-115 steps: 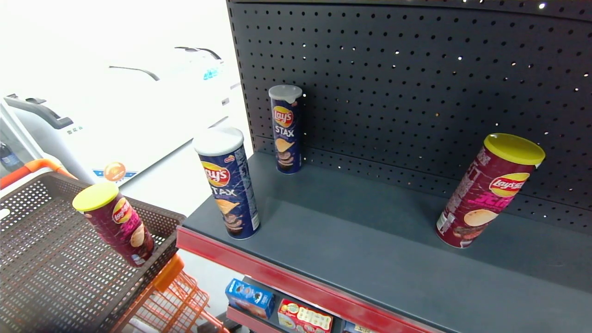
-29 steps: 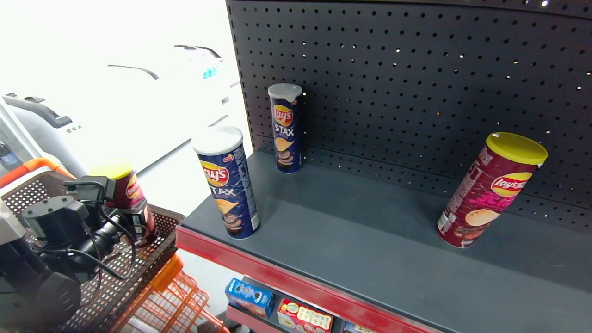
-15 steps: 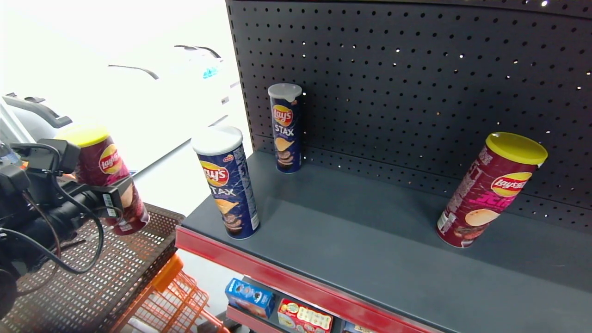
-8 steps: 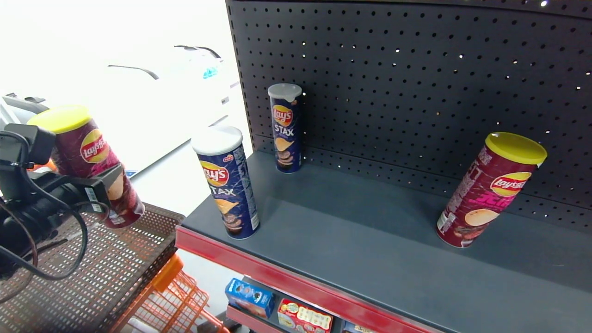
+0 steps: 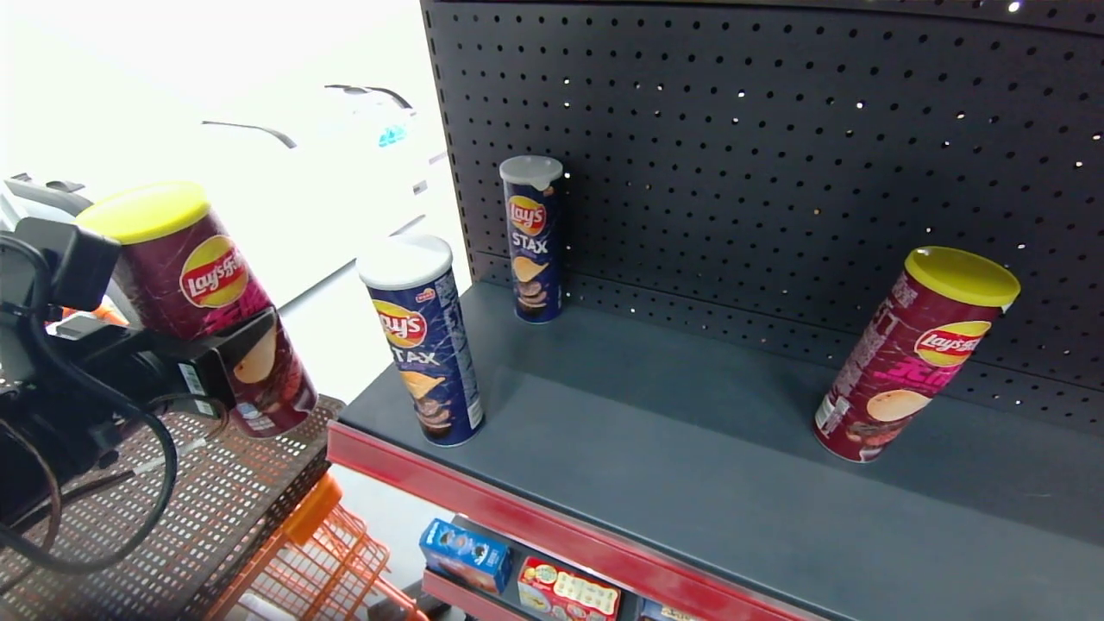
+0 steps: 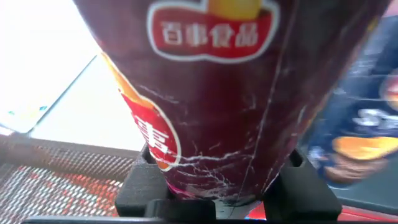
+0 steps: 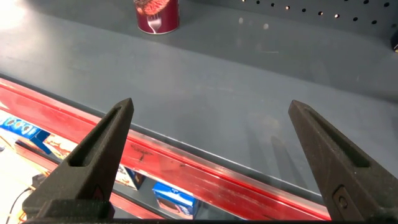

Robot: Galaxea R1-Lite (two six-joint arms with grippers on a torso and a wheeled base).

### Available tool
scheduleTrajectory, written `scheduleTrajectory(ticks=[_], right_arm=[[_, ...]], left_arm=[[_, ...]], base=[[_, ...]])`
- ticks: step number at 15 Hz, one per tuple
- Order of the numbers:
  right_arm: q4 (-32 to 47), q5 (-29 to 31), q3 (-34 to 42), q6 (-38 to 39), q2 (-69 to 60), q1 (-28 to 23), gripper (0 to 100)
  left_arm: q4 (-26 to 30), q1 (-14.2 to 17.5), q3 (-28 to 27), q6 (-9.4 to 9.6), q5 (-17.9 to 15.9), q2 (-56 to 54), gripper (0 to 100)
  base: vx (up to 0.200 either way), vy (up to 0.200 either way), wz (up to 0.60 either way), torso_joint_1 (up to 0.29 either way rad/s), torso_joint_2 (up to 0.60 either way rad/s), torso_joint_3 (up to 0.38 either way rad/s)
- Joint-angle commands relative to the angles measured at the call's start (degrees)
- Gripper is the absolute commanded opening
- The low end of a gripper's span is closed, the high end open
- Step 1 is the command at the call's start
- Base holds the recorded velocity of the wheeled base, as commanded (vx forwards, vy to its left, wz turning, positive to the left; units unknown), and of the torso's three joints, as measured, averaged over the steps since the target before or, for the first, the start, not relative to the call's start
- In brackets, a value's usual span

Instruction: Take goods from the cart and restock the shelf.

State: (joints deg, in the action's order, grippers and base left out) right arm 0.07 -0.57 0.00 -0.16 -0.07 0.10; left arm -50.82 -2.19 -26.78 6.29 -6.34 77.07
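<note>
My left gripper (image 5: 233,358) is shut on a maroon chip can with a yellow lid (image 5: 203,302), held tilted in the air above the brown cart basket (image 5: 129,517), just left of the shelf's end. In the left wrist view the can (image 6: 217,106) sits between the dark fingers (image 6: 140,186). On the grey shelf (image 5: 673,448) stand two blue chip cans, one at the front left corner (image 5: 421,341) and one at the back (image 5: 532,241), and another maroon can (image 5: 906,358) leans at the right. My right gripper (image 7: 217,168) is open above the shelf's red front edge (image 7: 186,162).
A black pegboard (image 5: 776,155) backs the shelf. Boxed goods (image 5: 517,573) lie on the lower shelf. The orange cart frame (image 5: 336,561) sits below the basket. A wide stretch of shelf between the blue cans and the right maroon can is bare.
My left arm came in, closed on the maroon can in the basket, lifted it out and has carried it right toward the shelf. The cans on the shelf have not moved.
</note>
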Motion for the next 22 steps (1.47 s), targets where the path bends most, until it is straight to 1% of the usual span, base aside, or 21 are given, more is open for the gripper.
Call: scheduleTrajectory(ticks=[1,2,3,4,6,8,14,16,17,19,20,21,22], right_arm=[[0.01,-0.04,0.00,-0.02,0.07,-0.01,100],[0.01,-0.04,0.00,-0.02,0.07,-0.01,100],[0.01,-0.04,0.00,-0.02,0.07,-0.01,100],[0.01,-0.04,0.00,-0.02,0.07,-0.01,100],[0.01,-0.04,0.00,-0.02,0.07,-0.01,100],[0.01,-0.04,0.00,-0.02,0.07,-0.01,100],[0.01,-0.04,0.00,-0.02,0.07,-0.01,100],[0.01,-0.04,0.00,-0.02,0.07,-0.01,100],[0.01,-0.04,0.00,-0.02,0.07,-0.01,100],[0.01,-0.04,0.00,-0.02,0.07,-0.01,100],[0.01,-0.04,0.00,-0.02,0.07,-0.01,100],[0.01,-0.04,0.00,-0.02,0.07,-0.01,100],[0.01,-0.04,0.00,-0.02,0.07,-0.01,100]], left_arm=[[0.02,-1.06,1.29,-0.14,-0.08,-1.66,0],[0.11,-2.55,1.91,-0.31,-0.08,-2.27,0],[0.11,-2.99,2.09,-0.31,-0.08,-2.54,0],[0.11,-3.43,2.09,-0.84,-0.08,-2.98,0],[0.11,-5.80,2.88,-2.34,-0.16,-3.50,0],[0.11,-7.21,3.67,-3.04,-0.16,-4.03,0],[0.20,-7.56,4.11,-3.21,-0.60,-4.65,0],[0.37,-7.47,4.55,-3.21,-4.30,-5.17,0],[0.55,-7.47,4.63,-3.21,-4.65,-5.35,0],[1.60,-9.76,4.19,-3.13,-4.65,-5.44,0],[1.60,-10.29,3.93,-3.13,-4.65,-5.44,0],[1.69,-12.13,2.88,-3.13,-4.74,-5.35,0],[1.69,-13.01,2.70,-3.21,-4.74,-5.35,0]], base=[[0.000,0.000,0.00,0.000,0.00,0.000],[0.000,0.000,0.00,0.000,0.00,0.000],[0.000,0.000,0.00,0.000,0.00,0.000],[0.000,0.000,0.00,0.000,0.00,0.000],[0.000,0.000,0.00,0.000,0.00,0.000],[0.000,0.000,0.00,0.000,0.00,0.000],[0.000,0.000,0.00,0.000,0.00,0.000],[0.000,0.000,0.00,0.000,0.00,0.000],[0.000,0.000,0.00,0.000,0.00,0.000],[0.000,0.000,0.00,0.000,0.00,0.000],[0.000,0.000,0.00,0.000,0.00,0.000],[0.000,0.000,0.00,0.000,0.00,0.000],[0.000,0.000,0.00,0.000,0.00,0.000]])
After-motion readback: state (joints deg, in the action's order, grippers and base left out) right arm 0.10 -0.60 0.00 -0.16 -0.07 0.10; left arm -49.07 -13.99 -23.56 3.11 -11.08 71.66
